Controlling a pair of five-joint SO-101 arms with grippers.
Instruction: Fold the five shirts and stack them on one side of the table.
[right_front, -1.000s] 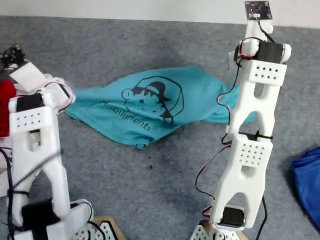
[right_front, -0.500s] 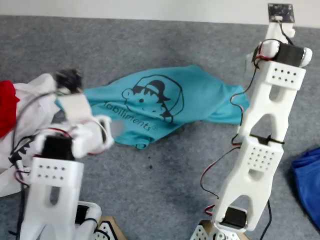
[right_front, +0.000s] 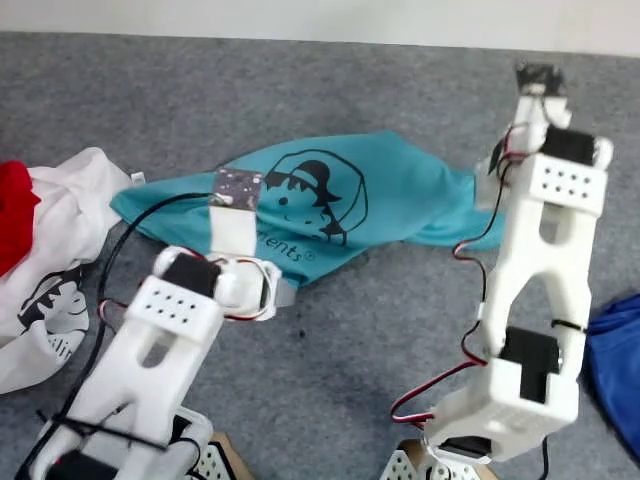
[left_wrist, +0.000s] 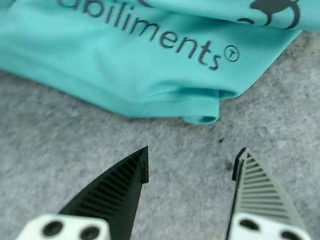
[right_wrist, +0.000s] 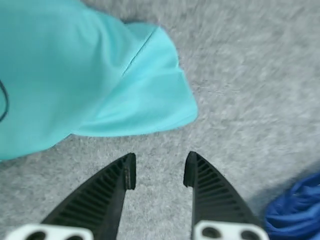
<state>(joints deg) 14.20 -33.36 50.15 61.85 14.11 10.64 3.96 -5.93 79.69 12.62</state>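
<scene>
The left gripper (left_wrist: 192, 160) hangs just above the grey carpet-like tabletop (right_front: 340, 370). Its jaws are spread wide and empty, and they point at the near hem of the teal cotton shirt with a black cartoon print (right_front: 400, 200). A small turned-over corner of that hem (left_wrist: 201, 119) lies just ahead of the tips, apart from them. The shirt is spread loosely across the middle of the tabletop, rumpled and unfolded.

This looks like the set-up for the first fold of the teal shirt, with each arm lining up on an edge. The next move probably calls for the left gripper to drop onto the hem and pinch only the cloth's edge, and for the right to do the same at its end, so the shirt can be pulled flat before folding.

The left arm slants from its base at the near edge toward the hem, wrist tipped down. The right arm stretches farther out. The right gripper (right_wrist: 159, 167) is narrowly parted, empty, and just short of the shirt's sleeve end (right_wrist: 150, 100).

A crumpled blue cloth (right_front: 615, 350) lies beside the right arm. A white printed shirt (right_front: 60, 230) and a red garment (right_front: 12, 215) are heaped at the left.
</scene>
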